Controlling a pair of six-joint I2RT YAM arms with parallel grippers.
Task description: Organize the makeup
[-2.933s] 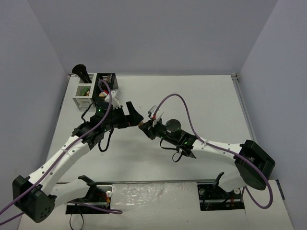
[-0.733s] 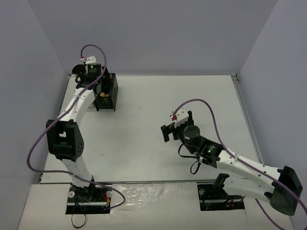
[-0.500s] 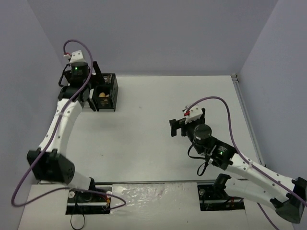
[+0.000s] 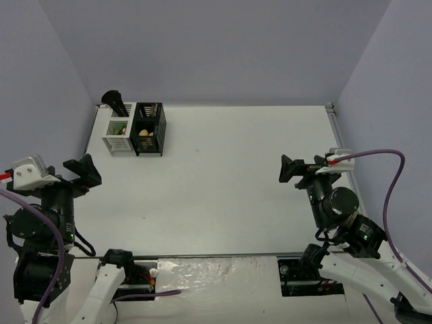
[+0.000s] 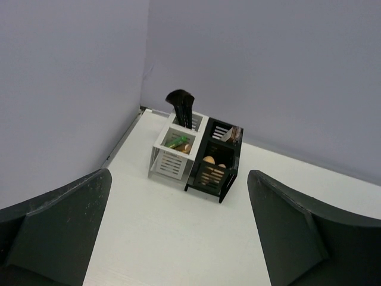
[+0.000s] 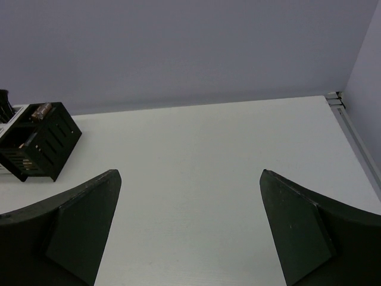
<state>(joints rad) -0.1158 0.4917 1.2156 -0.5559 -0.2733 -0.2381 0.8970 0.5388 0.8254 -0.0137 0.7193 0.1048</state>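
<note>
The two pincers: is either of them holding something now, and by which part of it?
Nothing is held. The left pincer and the right pincer both stand open and empty, apart from the organizer bins.

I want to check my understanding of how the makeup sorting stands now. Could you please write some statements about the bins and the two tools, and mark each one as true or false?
1. The white bin stands beside the black bin, to its left in the top view. True.
2. The black brushes stand in the black bin. False: they stand in the white bin's far compartment.
3. The left tool is shut on a sponge. False: it is open and holds nothing.
4. Peach sponges lie in the black bin's near compartment. True.
5. The right tool hangs over the bins. False: it is open on the right, far from them.
</note>
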